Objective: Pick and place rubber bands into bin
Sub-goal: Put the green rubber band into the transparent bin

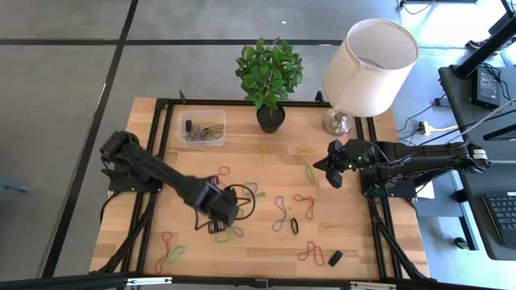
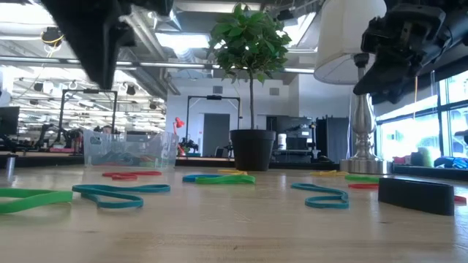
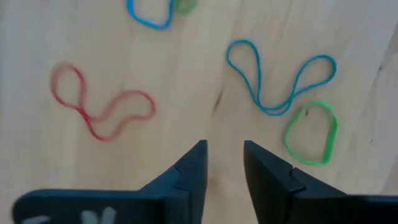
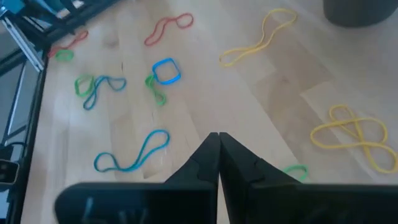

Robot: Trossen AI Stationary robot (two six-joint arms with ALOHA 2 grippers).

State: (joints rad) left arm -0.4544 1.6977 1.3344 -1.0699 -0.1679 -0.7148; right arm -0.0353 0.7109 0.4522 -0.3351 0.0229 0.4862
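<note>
Left gripper (image 3: 224, 163) hovering with fingers slightly parted and empty, just short of a twisted blue rubber band (image 3: 280, 81), green band (image 3: 311, 134) touching it, right gripper (image 4: 217, 146) pinched closed, empty, well apart.

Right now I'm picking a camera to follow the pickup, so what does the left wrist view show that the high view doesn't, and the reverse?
Only the left wrist view shows the left gripper parted, nothing between its fingers, above bare wood.

Only the high view shows the bin already holding a few bands, the plant pot, the lamp and the right gripper.

Both show loose rubber bands on the table.
</note>
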